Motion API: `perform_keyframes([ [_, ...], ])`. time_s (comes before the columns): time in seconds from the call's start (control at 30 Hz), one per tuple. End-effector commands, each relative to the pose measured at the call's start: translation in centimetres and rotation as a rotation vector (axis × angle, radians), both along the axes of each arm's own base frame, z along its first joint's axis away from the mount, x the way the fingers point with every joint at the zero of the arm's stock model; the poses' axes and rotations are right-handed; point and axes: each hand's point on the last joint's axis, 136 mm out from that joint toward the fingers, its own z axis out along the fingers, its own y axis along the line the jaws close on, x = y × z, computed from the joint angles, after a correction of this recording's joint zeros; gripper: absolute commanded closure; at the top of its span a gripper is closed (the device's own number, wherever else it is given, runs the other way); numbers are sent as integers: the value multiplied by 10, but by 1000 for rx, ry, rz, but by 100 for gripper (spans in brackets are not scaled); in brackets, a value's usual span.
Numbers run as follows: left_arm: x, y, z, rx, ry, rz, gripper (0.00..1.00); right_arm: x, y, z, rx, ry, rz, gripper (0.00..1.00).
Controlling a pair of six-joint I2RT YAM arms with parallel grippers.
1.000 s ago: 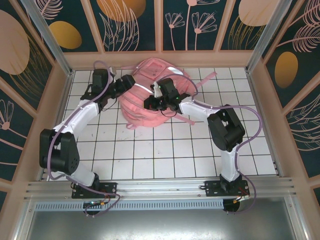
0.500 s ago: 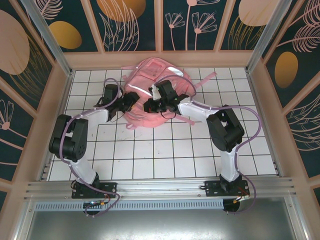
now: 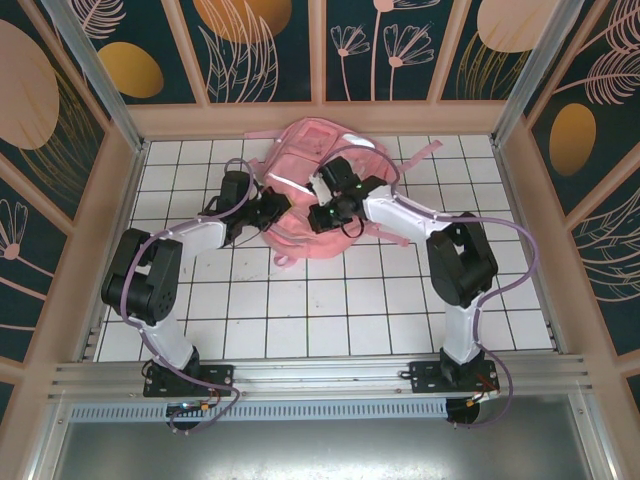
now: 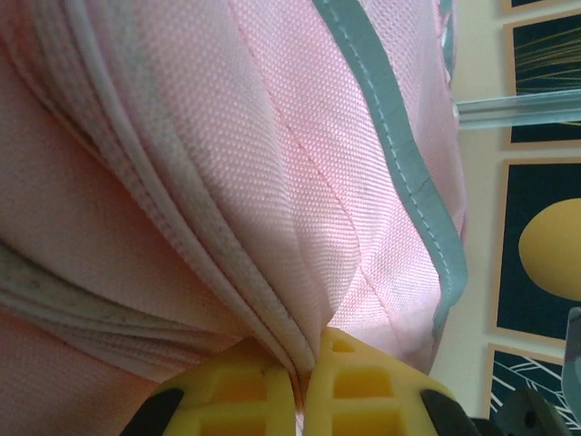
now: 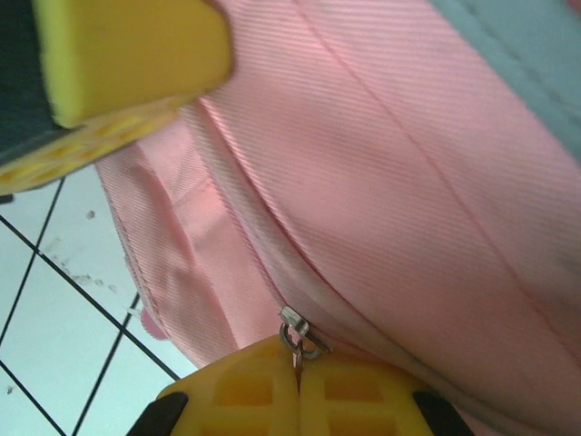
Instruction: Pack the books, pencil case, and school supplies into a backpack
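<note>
A white tiled counter (image 3: 300,310) with black grid lines is enclosed by dark panels (image 3: 260,50) painted with pale flowers and orange ovals. The large soft pink backpack (image 3: 320,160) is laid flat at the far middle of the counter, and it is approached by one arm from each side.

The placing is judged to serve the zip: the fabric is held by one arm so that the slider can be drawn by the other without the whole bag being dragged along. Whether the zip is being opened or closed cannot be told.

The left jaws are closed fully on a piped seam (image 4: 227,272) of the pink cloth, which is pinched between the yellow pads (image 4: 241,391), below a grey reflective strip (image 4: 390,127). The right jaws are closed too, and the small metal zipper pull (image 5: 295,329) is gripped between their yellow pads (image 5: 245,391), at the near edge of the bag.
</note>
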Motion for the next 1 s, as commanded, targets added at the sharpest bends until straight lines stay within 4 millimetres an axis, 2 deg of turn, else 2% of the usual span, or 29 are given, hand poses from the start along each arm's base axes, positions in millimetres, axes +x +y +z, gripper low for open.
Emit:
perform_keyframes([
  [0.0, 29, 45, 30, 108, -158, 152, 100, -14, -75, -4, -193, 106, -69, 100],
  [0.03, 24, 48, 19, 122, -134, 154, 100, -21, -73, 0, -171, 117, -53, 100],
  [0.13, 24, 49, 15, 120, -126, 158, 100, -35, -77, 0, -149, 152, -58, 100],
  [0.2, 25, 47, 13, 111, -125, 151, 100, -36, -86, -5, -180, 154, -89, 100],
  [0.33, 26, 41, 19, 89, -137, 121, 100, -1, -110, -13, -343, -7, -149, 100],
  [0.5, 20, 37, 19, 88, -128, 83, 100, 70, -140, -9, -646, -277, -181, 100],
  [0.53, 18, 38, 19, 91, -128, 81, 100, 89, -159, -6, -734, -313, -220, 100],
  [0.6, 14, 37, 19, 89, -126, 74, 100, 112, -173, 0, -855, -368, -251, 100],
  [0.7, 9, 39, 18, 96, -125, 70, 100, 131, -175, 6, -913, -422, -284, 100],
  [0.83, 7, 40, 13, 114, -116, 69, 100, 128, -152, 13, -794, -448, -289, 100],
  [0.87, 8, 40, 12, 112, -115, 68, 100, 124, -146, 14, -740, -438, -281, 94],
  [0.93, 10, 39, 14, 108, -116, 67, 99, 112, -128, 18, -582, -400, -252, 60],
  [0.97, 11, 38, 15, 105, -118, 67, 92, 107, -123, 21, -529, -389, -246, 22],
])
